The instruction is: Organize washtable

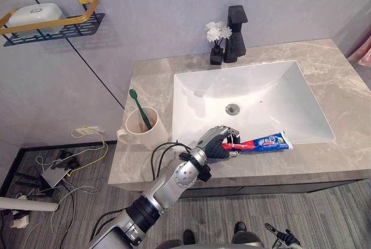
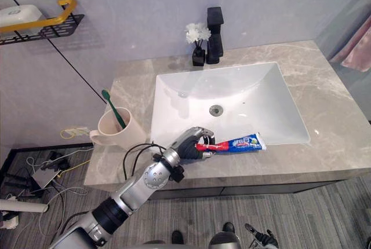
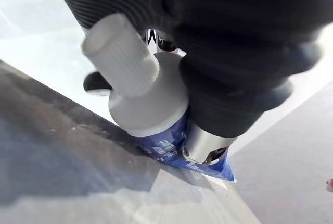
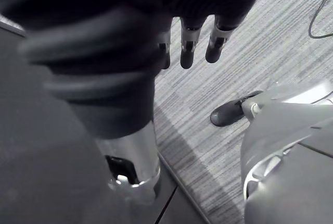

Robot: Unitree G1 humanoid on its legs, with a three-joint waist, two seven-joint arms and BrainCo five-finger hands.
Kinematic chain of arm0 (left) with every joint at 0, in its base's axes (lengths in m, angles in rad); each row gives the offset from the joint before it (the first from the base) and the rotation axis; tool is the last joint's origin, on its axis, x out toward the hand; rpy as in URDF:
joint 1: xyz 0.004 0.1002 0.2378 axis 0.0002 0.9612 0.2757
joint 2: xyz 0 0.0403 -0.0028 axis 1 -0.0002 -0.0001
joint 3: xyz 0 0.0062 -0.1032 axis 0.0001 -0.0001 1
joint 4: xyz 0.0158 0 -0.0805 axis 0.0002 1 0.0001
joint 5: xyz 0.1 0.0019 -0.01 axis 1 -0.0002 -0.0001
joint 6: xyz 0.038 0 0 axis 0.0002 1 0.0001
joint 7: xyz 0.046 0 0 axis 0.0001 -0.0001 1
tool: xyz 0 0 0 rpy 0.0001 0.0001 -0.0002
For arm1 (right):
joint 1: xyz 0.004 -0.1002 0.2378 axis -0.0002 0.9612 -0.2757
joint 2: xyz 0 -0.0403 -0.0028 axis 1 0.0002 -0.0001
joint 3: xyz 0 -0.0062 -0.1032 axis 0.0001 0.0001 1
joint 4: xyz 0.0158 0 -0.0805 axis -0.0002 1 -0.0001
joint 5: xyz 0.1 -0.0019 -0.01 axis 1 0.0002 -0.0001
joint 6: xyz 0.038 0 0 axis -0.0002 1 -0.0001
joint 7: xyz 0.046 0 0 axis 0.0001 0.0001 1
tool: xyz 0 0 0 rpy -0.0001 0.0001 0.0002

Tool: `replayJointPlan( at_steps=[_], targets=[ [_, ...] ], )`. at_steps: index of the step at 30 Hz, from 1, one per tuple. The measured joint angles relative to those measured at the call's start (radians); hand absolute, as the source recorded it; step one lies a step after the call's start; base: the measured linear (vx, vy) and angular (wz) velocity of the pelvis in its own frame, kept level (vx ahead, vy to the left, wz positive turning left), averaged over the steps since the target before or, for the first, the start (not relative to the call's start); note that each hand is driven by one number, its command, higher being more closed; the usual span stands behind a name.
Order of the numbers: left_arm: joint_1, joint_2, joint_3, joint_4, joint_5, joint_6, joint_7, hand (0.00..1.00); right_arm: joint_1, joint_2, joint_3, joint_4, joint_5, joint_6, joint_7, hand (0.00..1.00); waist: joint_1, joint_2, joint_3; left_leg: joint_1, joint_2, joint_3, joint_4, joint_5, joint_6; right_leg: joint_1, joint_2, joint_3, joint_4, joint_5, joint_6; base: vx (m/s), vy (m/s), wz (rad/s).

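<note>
Gripping the cap end of a toothpaste tube, the left hand had its fingers curled round it at the sink's near rim. Left, on the counter, a cup held a green toothbrush. The right hand's fingers hung straight.

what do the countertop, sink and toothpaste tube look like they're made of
The countertop: grey-beige with pale veins, smooth low sheen; looks like marble, possibly an imitation. The sink: glossy white with soft reflections, likely ceramic. The toothpaste tube in the left hand: printed, flattened soft plastic or laminate, with a ribbed white plastic cap.
</note>
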Motion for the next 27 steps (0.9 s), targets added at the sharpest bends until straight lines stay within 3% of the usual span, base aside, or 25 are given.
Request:
replayJointPlan(
  at_steps=[9,10,15,19,24,27],
  targets=[
    [0.011,0.061,0.046,-0.140,-0.034,0.031,-0.003,1.00,0.024,0.002,-0.011,-0.039,0.075,-0.005,-0.006,0.00,0.011,0.004,-0.007,-0.030,0.007,0.034,0.003,0.001,0.002,-0.041,0.005,0.037,0.005,0.008,-0.008,0.00,-0.002,-0.11],
    [0.010,0.060,0.087,-0.214,-0.054,0.032,0.031,1.00,0.042,0.003,-0.034,-0.056,0.108,-0.009,-0.011,0.00,0.026,0.000,-0.010,-0.037,0.005,0.040,0.004,0.009,0.014,-0.051,0.005,0.050,0.005,0.012,-0.010,0.00,-0.010,-0.20],
    [0.025,0.056,0.194,-0.451,-0.133,0.023,0.110,1.00,0.099,0.024,-0.113,-0.145,0.161,-0.035,-0.039,0.00,0.029,-0.015,-0.036,-0.035,-0.001,0.045,0.017,0.013,0.018,-0.051,-0.002,0.070,0.005,0.012,-0.010,-0.01,-0.013,-0.14],
    [0.082,0.024,0.243,-0.548,-0.198,-0.007,0.154,1.00,0.136,0.050,-0.165,-0.238,0.178,-0.053,-0.050,0.00,0.037,-0.028,-0.077,-0.021,-0.001,0.064,0.017,0.012,0.018,-0.050,-0.004,0.092,0.005,0.013,-0.011,-0.02,-0.005,-0.16],
    [0.162,-0.002,0.305,-0.628,-0.260,-0.012,0.177,1.00,0.157,0.112,-0.177,-0.498,0.175,-0.062,-0.090,0.00,0.039,-0.033,-0.081,-0.013,0.016,0.084,0.016,-0.005,0.034,-0.052,0.015,0.110,0.005,0.026,-0.019,-0.10,-0.018,-0.10],
    [0.192,-0.030,0.334,-0.670,-0.287,-0.013,0.190,1.00,0.190,0.131,-0.177,-0.695,0.146,-0.075,-0.103,0.00,0.059,-0.041,-0.089,-0.006,0.021,0.108,0.016,-0.008,0.032,-0.062,0.018,0.127,0.005,0.028,-0.020,-0.11,-0.018,-0.24]
  ],
)
